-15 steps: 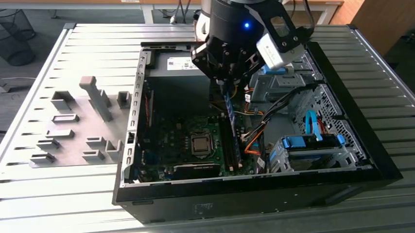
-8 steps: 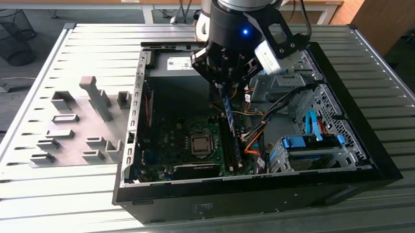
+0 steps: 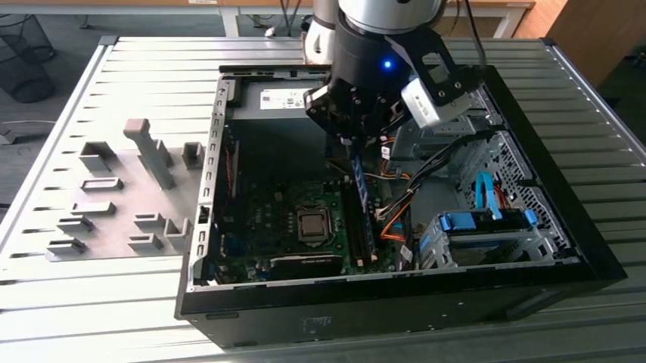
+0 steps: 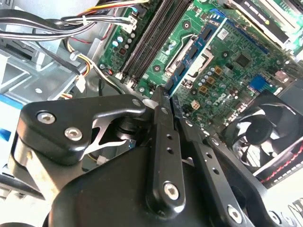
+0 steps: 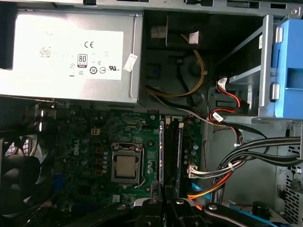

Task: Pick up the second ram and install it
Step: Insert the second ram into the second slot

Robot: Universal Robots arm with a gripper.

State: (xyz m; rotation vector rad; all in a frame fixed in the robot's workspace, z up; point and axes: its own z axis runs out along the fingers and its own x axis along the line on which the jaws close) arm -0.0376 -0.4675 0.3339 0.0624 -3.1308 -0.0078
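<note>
The second ram point(image 3: 361, 185) hangs edge-on from the gripper point(image 3: 355, 144), its blue board pointing down into the open computer case point(image 3: 565, 249); in the second wrist view the stick point(image 4: 187, 64) runs out from between the black fingers point(image 4: 163, 137), which are clamped on its near end. Directly below the gripper lie the memory slots point(image 3: 361, 227) on the green motherboard point(image 3: 262, 219), and in the first wrist view the stick point(image 5: 161, 151) appears as a thin vertical edge lined up with the slots point(image 5: 173, 151); whether it touches a slot cannot be told. Beside the slots sits the processor socket point(image 5: 126, 164), with a black fan point(image 4: 258, 135) further off. Beyond the gripper is the grey power supply point(image 5: 66, 54), and bundled cables point(image 5: 236, 161) run just beside the slots. Well apart from the gripper, outside the case, grey fixture blocks point(image 3: 121, 197) stand on the slatted table point(image 3: 60, 295).
</note>
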